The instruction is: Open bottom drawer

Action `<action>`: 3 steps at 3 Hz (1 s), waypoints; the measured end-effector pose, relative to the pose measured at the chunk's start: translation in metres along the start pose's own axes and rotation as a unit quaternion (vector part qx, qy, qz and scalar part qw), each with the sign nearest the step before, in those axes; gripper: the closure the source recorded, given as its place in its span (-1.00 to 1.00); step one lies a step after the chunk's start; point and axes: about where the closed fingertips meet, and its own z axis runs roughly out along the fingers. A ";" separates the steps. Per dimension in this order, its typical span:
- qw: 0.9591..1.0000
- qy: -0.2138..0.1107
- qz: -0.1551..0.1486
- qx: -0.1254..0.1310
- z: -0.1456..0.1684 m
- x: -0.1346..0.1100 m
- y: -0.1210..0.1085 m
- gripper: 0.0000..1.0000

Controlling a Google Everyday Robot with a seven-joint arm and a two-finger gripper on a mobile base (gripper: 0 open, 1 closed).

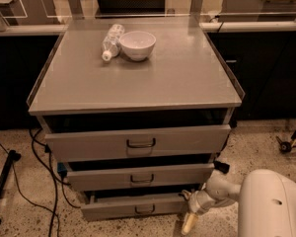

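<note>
The bottom drawer (133, 207) is the lowest grey drawer front of the cabinet, with a small dark wire handle (144, 210) at its centre. It stands slightly pulled out, like the two drawers above it. My gripper (188, 210) is low at the drawer's right end, at the front corner, with a pale fingertip (188, 223) pointing down toward the floor. My white arm (271, 204) comes in from the lower right.
The middle drawer (140, 176) and top drawer (138, 142) are also ajar. A white bowl (137, 45) and a lying plastic bottle (111, 41) rest on the cabinet top (138, 83). Cables (44, 181) trail on the floor at left. A wheeled stand (288, 142) is at right.
</note>
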 end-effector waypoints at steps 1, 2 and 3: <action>1.000 0.003 0.011 -0.017 -0.006 0.006 0.012 -1.00; 0.999 -0.003 0.025 -0.041 -0.013 0.015 0.026 -1.00; 0.996 -0.016 0.040 -0.076 -0.023 0.021 0.046 -1.00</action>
